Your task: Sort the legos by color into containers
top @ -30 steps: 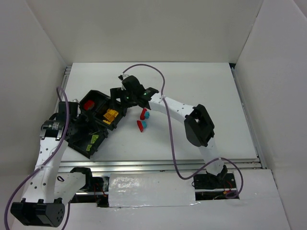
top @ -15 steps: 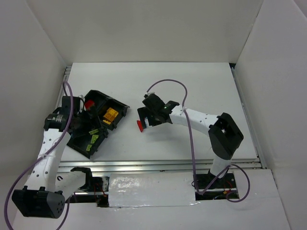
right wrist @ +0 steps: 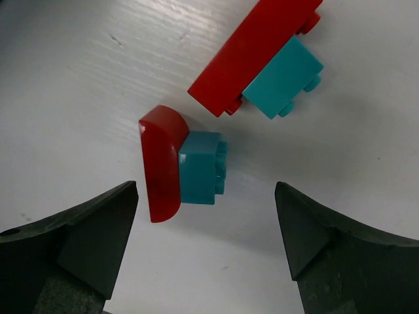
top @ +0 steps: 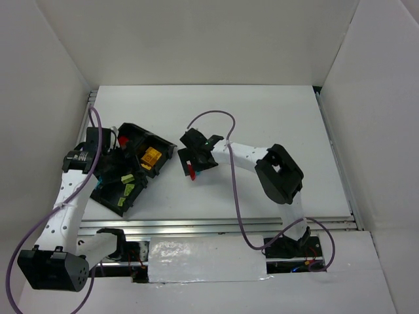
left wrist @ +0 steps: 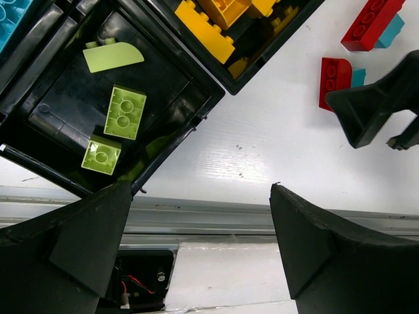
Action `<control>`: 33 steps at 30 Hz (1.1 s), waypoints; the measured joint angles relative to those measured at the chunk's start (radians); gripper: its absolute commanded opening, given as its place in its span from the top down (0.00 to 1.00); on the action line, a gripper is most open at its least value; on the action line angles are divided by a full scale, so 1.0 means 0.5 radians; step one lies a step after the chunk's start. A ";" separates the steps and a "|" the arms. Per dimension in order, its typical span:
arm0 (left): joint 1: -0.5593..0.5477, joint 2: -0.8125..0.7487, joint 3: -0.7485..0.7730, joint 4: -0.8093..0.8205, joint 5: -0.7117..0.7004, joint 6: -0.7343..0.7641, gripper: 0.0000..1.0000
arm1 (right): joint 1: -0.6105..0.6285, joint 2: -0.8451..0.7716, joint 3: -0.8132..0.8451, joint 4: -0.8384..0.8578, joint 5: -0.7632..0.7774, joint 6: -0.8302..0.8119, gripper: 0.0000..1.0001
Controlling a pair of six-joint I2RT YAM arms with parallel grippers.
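Observation:
The black tray [top: 135,129] lies at the left. Lime green legos [left wrist: 124,111] fill one container, orange-yellow legos [left wrist: 204,34] the neighbouring one, and a cyan one [left wrist: 12,16] shows at the corner. On the white table lie two joined pairs: a curved red lego [right wrist: 160,163] with a cyan lego [right wrist: 200,169], and a long red lego [right wrist: 255,52] with another cyan lego [right wrist: 283,77]. My right gripper [right wrist: 206,190] hangs open just short of the curved pair, nothing between its fingers. Above the tray's near edge my left gripper [left wrist: 201,190] is open and empty.
The right gripper's black finger [left wrist: 376,108] reaches into the left wrist view beside the red legos. A metal rail [left wrist: 216,219] runs along the table's near edge. White walls enclose the table on three sides.
My right gripper has left the tray and swung right, then back left, and now hangs over the loose red and cyan legos. The left gripper has shifted slightly over the tray.

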 measured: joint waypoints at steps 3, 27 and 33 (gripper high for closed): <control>0.000 -0.007 0.000 -0.005 -0.001 0.001 0.00 | 0.001 0.052 0.000 -0.032 -0.018 -0.008 0.17; 0.000 -0.023 0.000 -0.004 0.080 0.005 0.01 | 0.035 0.153 0.050 0.090 -0.066 -0.260 0.18; 0.000 -0.023 0.000 -0.005 0.114 0.040 0.01 | 0.038 0.153 0.050 0.107 -0.113 -0.401 0.39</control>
